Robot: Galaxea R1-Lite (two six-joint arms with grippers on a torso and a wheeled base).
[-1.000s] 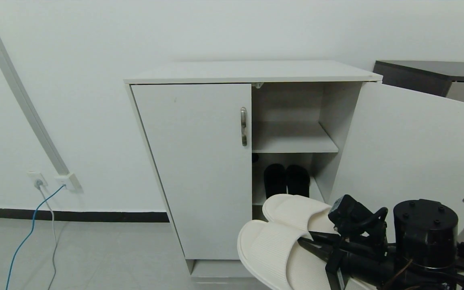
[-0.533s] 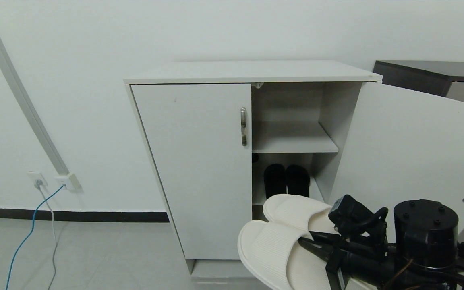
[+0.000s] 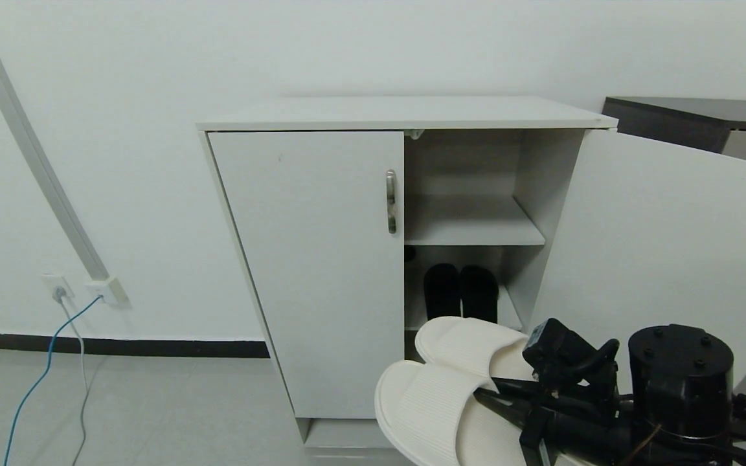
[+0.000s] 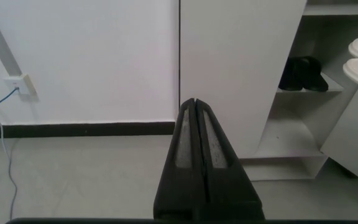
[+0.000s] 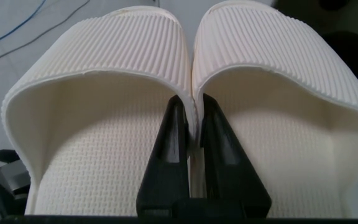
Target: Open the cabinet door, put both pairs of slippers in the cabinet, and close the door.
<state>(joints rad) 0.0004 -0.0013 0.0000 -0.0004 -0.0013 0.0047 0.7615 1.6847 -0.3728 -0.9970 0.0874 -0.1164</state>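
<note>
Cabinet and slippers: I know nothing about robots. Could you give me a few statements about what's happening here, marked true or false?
1. The right end effector is clamped on the white slippers, pinching their adjoining sides together. True.
2. The black slippers lie on the floor outside the cabinet. False: the black slippers sit on a shelf inside the cabinet.
3. The right door stands open and the left door is shut. True.
4. The left end effector carries one slipper. False: the left end effector is shut on nothing.
</note>
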